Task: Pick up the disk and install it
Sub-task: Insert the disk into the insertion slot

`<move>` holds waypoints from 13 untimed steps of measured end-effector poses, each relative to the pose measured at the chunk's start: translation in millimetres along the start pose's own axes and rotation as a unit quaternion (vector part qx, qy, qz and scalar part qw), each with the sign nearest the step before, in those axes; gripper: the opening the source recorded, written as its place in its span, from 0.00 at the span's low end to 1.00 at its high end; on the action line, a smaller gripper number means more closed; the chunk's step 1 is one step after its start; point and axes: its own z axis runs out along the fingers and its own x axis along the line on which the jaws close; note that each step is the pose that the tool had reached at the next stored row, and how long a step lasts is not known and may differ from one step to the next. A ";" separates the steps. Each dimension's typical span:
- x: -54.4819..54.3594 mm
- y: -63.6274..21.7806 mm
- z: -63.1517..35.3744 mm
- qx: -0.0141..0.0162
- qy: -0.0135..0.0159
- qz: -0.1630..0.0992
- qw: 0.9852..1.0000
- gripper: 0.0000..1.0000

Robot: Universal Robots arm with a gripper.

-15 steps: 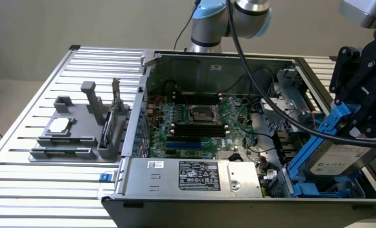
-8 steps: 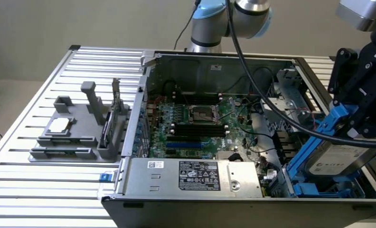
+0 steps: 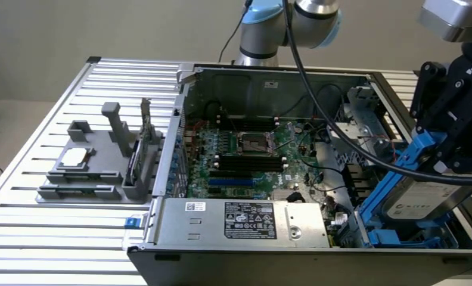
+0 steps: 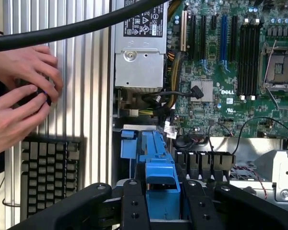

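The disk [image 3: 428, 199] is a silver-grey drive with a white label in a blue carrier frame. It hangs tilted, on edge, over the blue drive bay [image 3: 395, 237] in the front corner of the open computer case [image 3: 300, 253], on the exterior view's right. My black gripper [image 3: 449, 156] is shut on the disk's upper end. In the wrist view the blue carrier [image 4: 159, 178] sits clamped between my two fingers [image 4: 133, 206], pointing down into the bay. The disk's lower end shows above the near case wall.
A grey power supply box [image 3: 240, 221] with a white sticker lies beside the bay, and the motherboard [image 3: 248, 158] lies behind it. A black cable [image 4: 72, 31] crosses above. A person's hands [image 4: 19, 96] and a keyboard [image 4: 48, 172] are beside the case. A grey fixture [image 3: 89, 167] stands on the slatted table.
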 end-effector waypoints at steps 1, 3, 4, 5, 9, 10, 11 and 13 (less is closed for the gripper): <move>-0.2 0.0 0.4 0.000 0.000 0.000 1.000 0.33; -0.3 0.0 1.2 0.001 0.000 0.000 1.000 0.33; -0.3 -0.1 1.5 0.001 0.000 0.000 1.000 0.33; -0.3 -0.1 1.9 0.001 0.000 0.000 1.000 0.33; -0.4 -0.2 3.7 0.001 0.000 0.000 1.000 0.33; -0.4 -0.2 4.2 0.001 0.000 0.000 1.000 0.33; -0.4 -0.2 4.7 0.001 0.000 0.000 1.000 0.33; -0.4 -0.3 6.0 0.001 0.000 0.000 1.000 0.33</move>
